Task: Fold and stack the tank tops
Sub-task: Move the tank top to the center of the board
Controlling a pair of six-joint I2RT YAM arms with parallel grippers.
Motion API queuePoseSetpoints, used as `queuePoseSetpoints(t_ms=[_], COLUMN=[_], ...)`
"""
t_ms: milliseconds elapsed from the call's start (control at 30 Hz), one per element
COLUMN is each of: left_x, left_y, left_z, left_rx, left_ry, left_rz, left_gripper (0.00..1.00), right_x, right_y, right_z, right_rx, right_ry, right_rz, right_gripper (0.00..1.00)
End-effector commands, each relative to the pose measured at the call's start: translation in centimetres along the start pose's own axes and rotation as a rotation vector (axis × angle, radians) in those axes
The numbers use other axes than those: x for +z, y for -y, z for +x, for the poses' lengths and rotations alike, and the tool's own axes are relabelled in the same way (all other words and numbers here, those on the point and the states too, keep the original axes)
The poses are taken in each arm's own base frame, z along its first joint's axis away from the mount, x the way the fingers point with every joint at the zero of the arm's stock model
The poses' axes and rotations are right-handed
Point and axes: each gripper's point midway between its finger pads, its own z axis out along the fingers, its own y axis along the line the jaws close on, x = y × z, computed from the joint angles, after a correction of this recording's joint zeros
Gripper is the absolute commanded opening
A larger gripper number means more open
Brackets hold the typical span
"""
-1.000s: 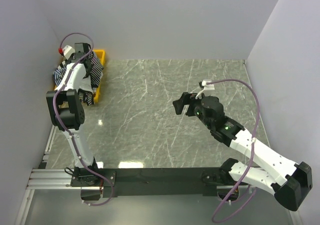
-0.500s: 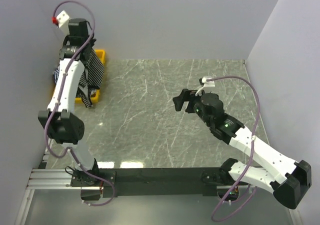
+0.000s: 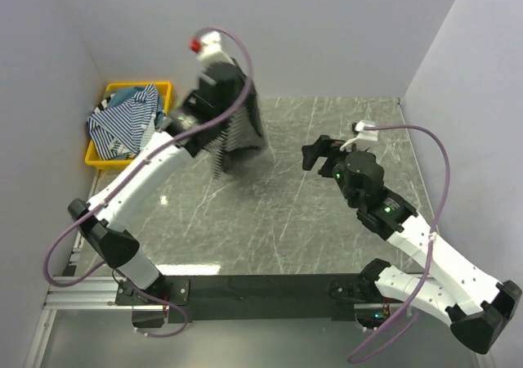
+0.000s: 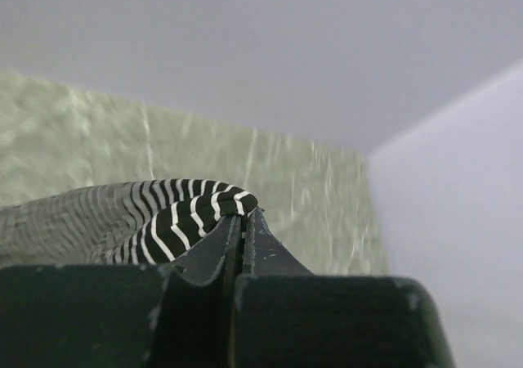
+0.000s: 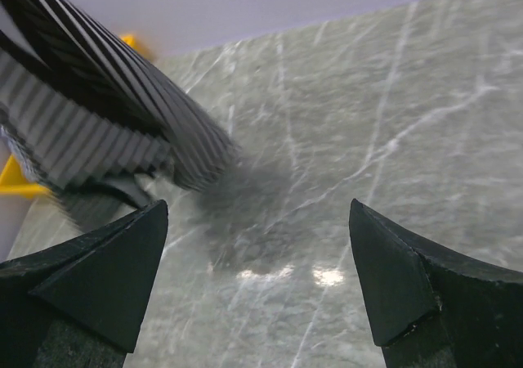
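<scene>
Lighting was bright, diffuse, from overhead; no hard shadows. Small glare spots sat on the glossy worktop (image 3: 166, 199). The black striped tank top (image 3: 237, 132) was motion-blurred in the top and right wrist views, with a soft shadow beneath. The left wrist background was smeared, and the left tool (image 4: 243, 217) read near-black.

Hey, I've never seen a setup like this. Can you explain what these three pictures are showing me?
These are two white robot arms bolted at the near edge of a grey marbled table. One picture looks down from above. The other two come from cameras on each wrist, so you see that arm's own fingers. The left gripper is shut on a black tank top with thin white stripes, which hangs in the air. The right gripper is open and holds nothing. At the far left, a yellow bin holds more striped tops.
</scene>
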Motion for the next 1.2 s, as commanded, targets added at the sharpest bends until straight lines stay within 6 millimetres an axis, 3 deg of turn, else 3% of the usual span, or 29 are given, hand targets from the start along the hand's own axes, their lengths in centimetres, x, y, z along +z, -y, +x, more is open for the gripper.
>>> queuePoseSetpoints(t_ms=[0,100,200,333,367,467,500,533,567,600,633,667,700,767,800,867,900,967,1000,1167], left_x=[-1.0,-2.2,-4.5,-7.4,-7.5,-8.5,-8.2,-7.9,-7.2,-6.4,-5.9,-5.1,-3.6,-2.1,-0.3,1.4,3.0,4.3,5.5,7.7], left_y=[3.7,5.3,6.4,6.9,6.3,3.4,0.9,-0.4,-2.5,-5.5,-6.0,-7.9,-10.4,-11.7,-13.6,-14.0,-15.4,-15.4,-16.2,-17.3], left_z=[5.1,6.5,5.5,3.7,4.2,2.9,2.5,2.4,3.6,1.5,1.4,2.0,1.3,1.3,1.7,1.9,2.6,3.0,4.1,5.6], left_rx=[-0.021,-0.039,-0.078,-0.091,-0.08,-0.091,-0.112,-0.13,-0.135,-0.174,-0.212,-0.216,-0.23,-0.233,-0.232,-0.246,-0.243,-0.247,-0.241,-0.223], left_ry=[-0.043,-0.073,-0.063,-0.044,-0.053,-0.003,0.01,0.007,-0.022,0.021,0.011,0.002,0.019,-0.004,-0.016,-0.044,-0.065,-0.093,-0.12,-0.161], left_rz=[0.066,0.111,0.173,0.221,0.209,0.143,0.101,0.092,0.07,0.026,0.055,0.027,-0.028,-0.036,-0.081,-0.065,-0.09,-0.087,-0.103,-0.144], left_gripper=[0.0,0.0,0.01,0.0,0.01,0.01,0.01,0.01,0.01,0.01,0.01,0.01,0.01,0.01,0.01,0.01,0.01,0.01,0.01,0.01], right_x=[-1.5,-2.1,-2.6,-2.7,-2.6,-2.1,-2.0,-1.6,-1.4,-1.1,-0.5,-0.1,0.3,1.5,2.0,3.7,4.3,6.3,6.7,10.5], right_y=[2.6,4.4,5.5,6.5,6.7,7.0,6.9,6.7,6.6,6.5,5.9,5.5,5.0,3.7,3.1,2.0,1.5,0.4,-0.7,-2.2], right_z=[-3.0,-3.1,-2.7,-0.5,0.0,2.0,2.5,3.3,3.7,4.0,4.7,4.8,5.2,6.3,6.4,7.9,8.5,10.5,11.4,15.4], right_rx=[0.069,0.088,0.093,0.088,0.095,0.098,0.099,0.1,0.102,0.101,0.099,0.092,0.087,0.062,0.058,0.02,0.007,-0.025,-0.028,-0.037], right_ry=[0.096,0.109,0.114,0.086,0.081,0.042,0.033,0.02,0.012,0.009,-0.011,-0.016,-0.024,-0.057,-0.052,-0.095,-0.116,-0.18,-0.217,-0.316], right_rz=[0.118,0.163,0.182,0.193,0.2,0.193,0.184,0.169,0.157,0.154,0.126,0.106,0.084,0.011,-0.016,-0.062,-0.083,-0.123,-0.174,-0.218], right_gripper=[0.97,0.97,0.97,0.97,0.96,0.96,0.96,0.96,0.96,0.96,0.96,0.96,0.96,0.95,0.95,0.96,0.96,0.96,0.95,0.93])
